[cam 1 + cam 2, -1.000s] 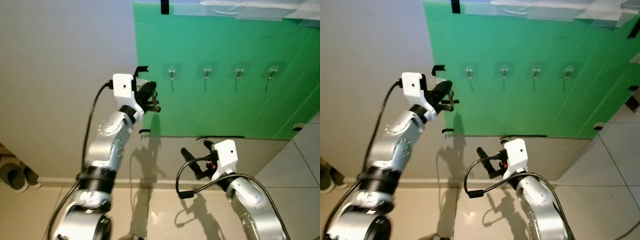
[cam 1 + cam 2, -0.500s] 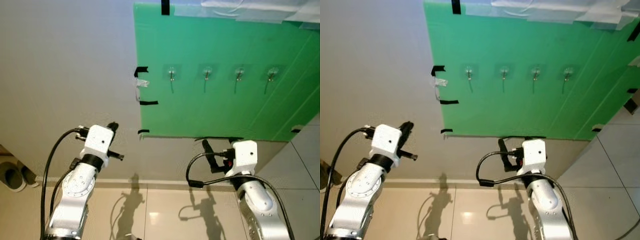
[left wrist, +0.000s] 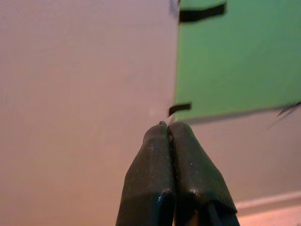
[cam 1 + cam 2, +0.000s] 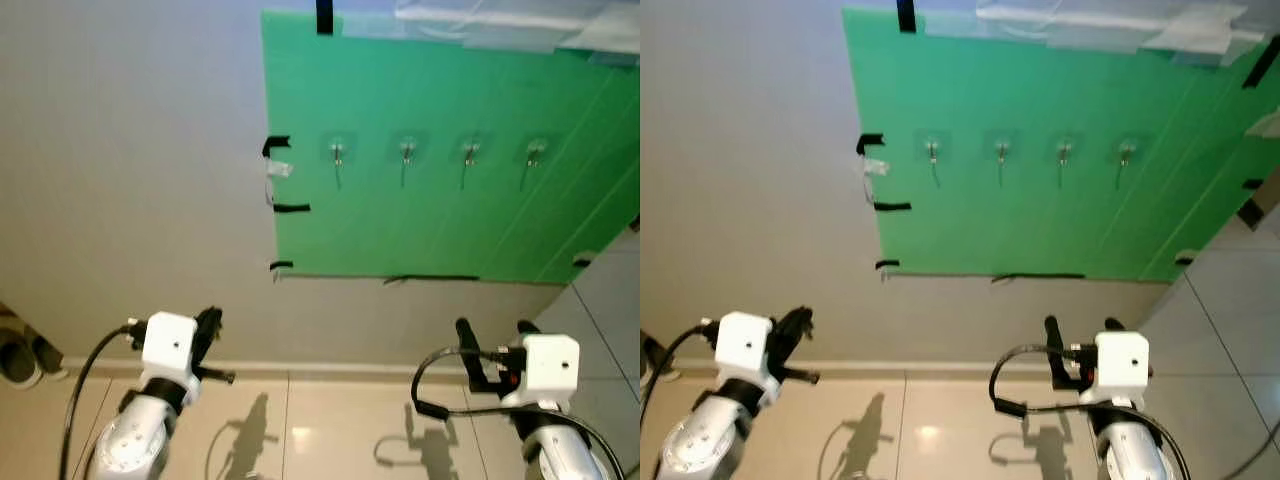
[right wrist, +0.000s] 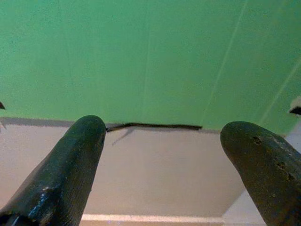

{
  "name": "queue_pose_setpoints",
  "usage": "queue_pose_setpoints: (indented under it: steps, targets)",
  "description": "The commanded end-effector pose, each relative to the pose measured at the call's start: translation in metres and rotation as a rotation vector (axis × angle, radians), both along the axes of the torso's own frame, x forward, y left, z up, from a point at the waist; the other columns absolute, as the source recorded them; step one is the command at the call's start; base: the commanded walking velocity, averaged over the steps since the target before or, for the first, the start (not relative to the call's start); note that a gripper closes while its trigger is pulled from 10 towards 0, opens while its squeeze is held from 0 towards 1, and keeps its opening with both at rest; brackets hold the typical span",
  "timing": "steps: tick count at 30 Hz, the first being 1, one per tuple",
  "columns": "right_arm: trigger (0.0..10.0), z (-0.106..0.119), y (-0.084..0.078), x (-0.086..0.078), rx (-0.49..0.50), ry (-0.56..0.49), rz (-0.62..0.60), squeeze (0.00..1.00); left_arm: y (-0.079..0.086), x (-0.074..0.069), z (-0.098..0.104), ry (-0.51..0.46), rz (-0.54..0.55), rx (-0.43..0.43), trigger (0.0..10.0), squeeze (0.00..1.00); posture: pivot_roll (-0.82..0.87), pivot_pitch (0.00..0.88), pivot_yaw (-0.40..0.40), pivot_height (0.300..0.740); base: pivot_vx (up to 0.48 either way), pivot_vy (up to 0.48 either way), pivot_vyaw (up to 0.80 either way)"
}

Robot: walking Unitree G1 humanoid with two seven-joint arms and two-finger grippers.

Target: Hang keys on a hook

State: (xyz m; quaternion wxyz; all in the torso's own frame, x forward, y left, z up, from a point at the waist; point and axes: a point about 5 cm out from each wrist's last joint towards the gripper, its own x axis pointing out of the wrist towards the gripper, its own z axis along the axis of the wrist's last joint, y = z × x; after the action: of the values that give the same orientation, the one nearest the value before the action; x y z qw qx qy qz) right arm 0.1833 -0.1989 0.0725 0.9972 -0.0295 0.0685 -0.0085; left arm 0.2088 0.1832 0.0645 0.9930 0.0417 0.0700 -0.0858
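— Left gripper (image 4: 208, 325) first: where did the head camera put it?
— Low, near the bottom of the left eye view, in front of the grey wall (image 4: 130, 150) and just above the skirting line. Its white wrist block sat below and left of the green board (image 4: 440, 190).

— And the right gripper (image 4: 495, 335)?
— Also low, on the robot's right, its two black fingers pointing up toward the board's lower edge, well apart from it.

— What hung on the board?
— Four small hooks (image 4: 337, 153) in a row across its upper half. All four looked bare; I saw no keys on any of them. Black tape strips (image 4: 277, 145) marked the board's left edge, and a scrap of clear tape (image 4: 279, 169) sat there too.

— Did the right eye view add anything?
— Same scene. A shoe (image 4: 15, 357) showed at the far left of the left eye view, on the tiled floor (image 4: 940, 420).

— Left wrist view?
— The two fingers (image 3: 153, 165) were pressed together along their length, closed. A tiny speck showed at the very tip; I couldn't tell what it was. Beyond them were the wall and the board's lower left corner with a tape strip.

— Right wrist view?
— The fingertips (image 5: 77, 155) stood wide apart, nothing between them, facing the board's bottom edge and the wall under it.

— So where were the keys?
— I couldn't find them.
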Motion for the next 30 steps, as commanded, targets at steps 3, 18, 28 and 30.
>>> queue_pose_setpoints:
  steps: [3, 18, 28, 30]
  targets:
    - [10.0, 0.000, 0.003, 0.008, 0.007, -0.021, 0.018, 0.20, -0.022, 0.007, 0.000, -0.017, -0.009, -0.038, 10.0, 0.00, -0.06, 0.000, 0.003, 0.740, 0.000, 0.000, 0.00]
    - [10.0, 0.040, 0.007, 0.043, 0.028, -0.093, 0.224, 0.19, 0.001, 0.095, 0.085, -0.082, -0.298, -0.245, 10.0, 0.00, -0.05, 0.000, 0.014, 0.740, 0.000, 0.000, 0.00]
    - [10.0, 0.034, 0.027, 0.032, 0.085, -0.019, 0.337, 0.20, -0.006, 0.106, 0.132, -0.074, -0.544, -0.363, 10.0, 0.00, -0.08, 0.000, 0.032, 0.740, 0.000, 0.000, 0.00]
    - [10.0, 0.035, 0.030, 0.032, 0.085, -0.018, 0.350, 0.20, -0.011, 0.106, 0.139, -0.061, -0.598, -0.398, 10.0, 0.00, -0.08, 0.000, 0.033, 0.740, 0.000, 0.000, 0.00]
